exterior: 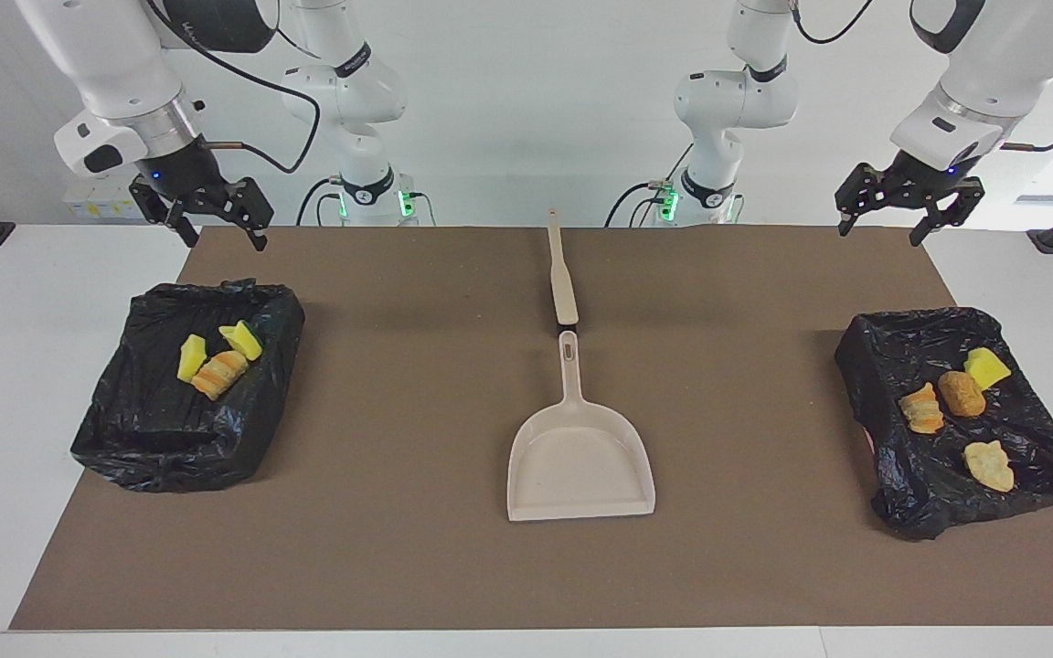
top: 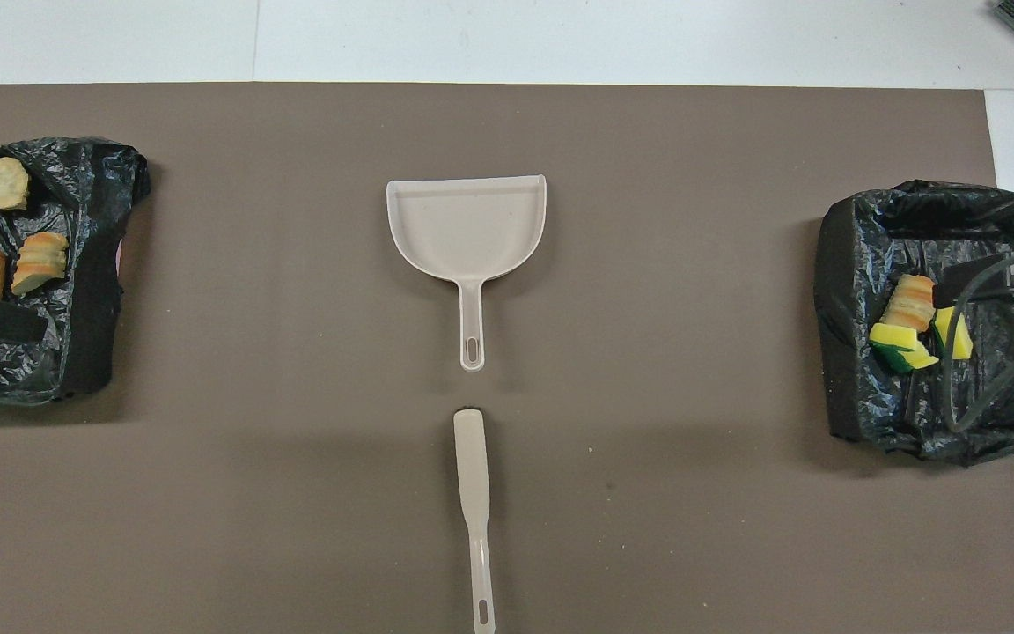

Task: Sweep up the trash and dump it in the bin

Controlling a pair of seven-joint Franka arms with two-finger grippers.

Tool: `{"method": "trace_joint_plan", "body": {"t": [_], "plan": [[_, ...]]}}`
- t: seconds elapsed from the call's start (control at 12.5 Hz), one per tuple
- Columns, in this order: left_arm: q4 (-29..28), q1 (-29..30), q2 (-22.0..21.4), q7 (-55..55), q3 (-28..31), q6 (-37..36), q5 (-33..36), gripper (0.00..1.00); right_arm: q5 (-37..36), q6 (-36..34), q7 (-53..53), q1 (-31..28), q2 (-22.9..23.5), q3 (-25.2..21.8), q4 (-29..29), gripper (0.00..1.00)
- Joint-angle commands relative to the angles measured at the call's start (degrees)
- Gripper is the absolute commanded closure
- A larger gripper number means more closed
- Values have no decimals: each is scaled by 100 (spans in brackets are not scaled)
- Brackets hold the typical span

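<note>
The trash lies in two black-bagged bins. The bin [exterior: 152, 439] at the right arm's end holds a yellow sponge piece [exterior: 191, 356], a green-yellow sponge piece [exterior: 243, 340] and an orange bread chunk [exterior: 220, 373]. The bin [exterior: 929, 493] at the left arm's end holds a yellow sponge piece [exterior: 986, 366] and three orange-tan chunks [exterior: 961, 393]. My right gripper [exterior: 216, 224] is open and empty, raised over its bin [top: 850, 291]. My left gripper [exterior: 909, 215] is open and empty, raised over the other bin [top: 93, 291].
A beige dustpan [exterior: 581, 466] lies flat mid-table on the brown mat [exterior: 398, 548], handle toward the robots. A beige brush [exterior: 563, 279] lies in line with it, nearer to the robots. Both also show in the overhead view, dustpan [top: 467, 229] and brush [top: 472, 475].
</note>
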Motion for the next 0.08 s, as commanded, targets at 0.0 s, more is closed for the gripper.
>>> {"method": "trace_joint_plan", "body": {"t": [0.0], "plan": [[-44, 65, -44, -27, -5, 11, 64, 0, 71, 113, 19, -24, -118, 12, -153, 0]]}}
